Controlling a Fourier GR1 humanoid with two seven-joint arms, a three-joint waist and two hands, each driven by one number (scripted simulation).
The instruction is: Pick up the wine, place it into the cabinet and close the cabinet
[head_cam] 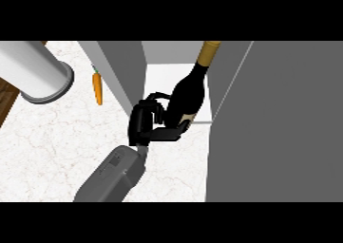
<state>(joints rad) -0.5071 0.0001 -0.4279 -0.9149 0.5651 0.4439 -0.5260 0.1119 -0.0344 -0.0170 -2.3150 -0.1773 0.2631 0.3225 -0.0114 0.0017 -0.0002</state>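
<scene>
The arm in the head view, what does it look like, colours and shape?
One forearm shows, a smooth grey casing with rounded edges, wider toward the lower edge and narrowing at the wrist, with a slightly recessed panel on its upper face. It ends in a black hand with glossy, jointed fingers and a thumb. No cables, sleeves or markings are visible.

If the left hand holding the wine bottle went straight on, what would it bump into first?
Probably nothing soon: the left hand, fingers round the wine bottle, points into the open cabinet. Its back wall looks first, though depth is unclear.
</scene>
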